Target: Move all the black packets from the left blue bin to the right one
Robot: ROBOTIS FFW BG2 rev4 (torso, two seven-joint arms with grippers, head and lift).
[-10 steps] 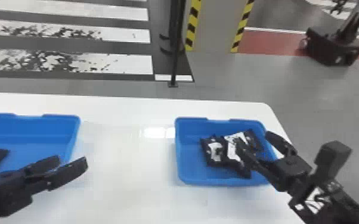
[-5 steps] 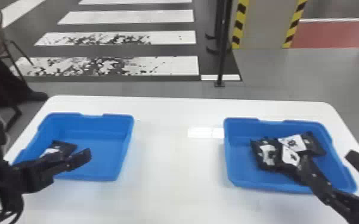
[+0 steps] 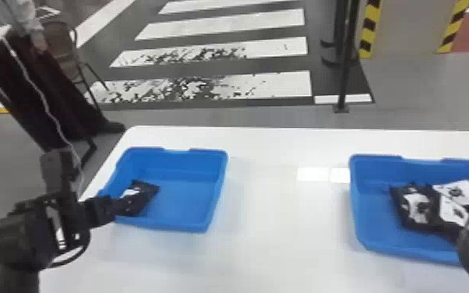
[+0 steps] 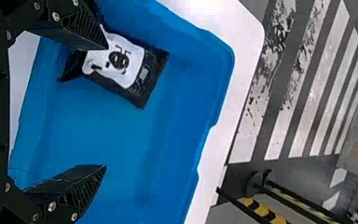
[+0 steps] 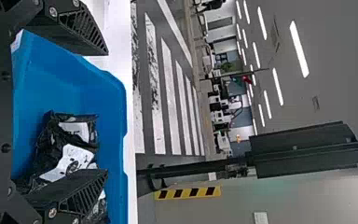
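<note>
Black, probably light, soft and slippery. Note packet (image 4: 116, 65) in left bin (image 3: 191, 171); best to pinch across its middle, not by a corner. Compare left gripper (image 4: 106, 107), fingers apart, with right gripper (image 5: 107, 113), likewise.

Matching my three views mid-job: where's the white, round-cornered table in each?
Head view: table across the lower half, continuing off the right edge.
Left wrist view: table as a strip from top centre downward, beside the left blue bin.
Right wrist view: narrow strip left of centre, beside the right blue bin.
Shared landmark: striped floor crossing, beyond the table.
</note>
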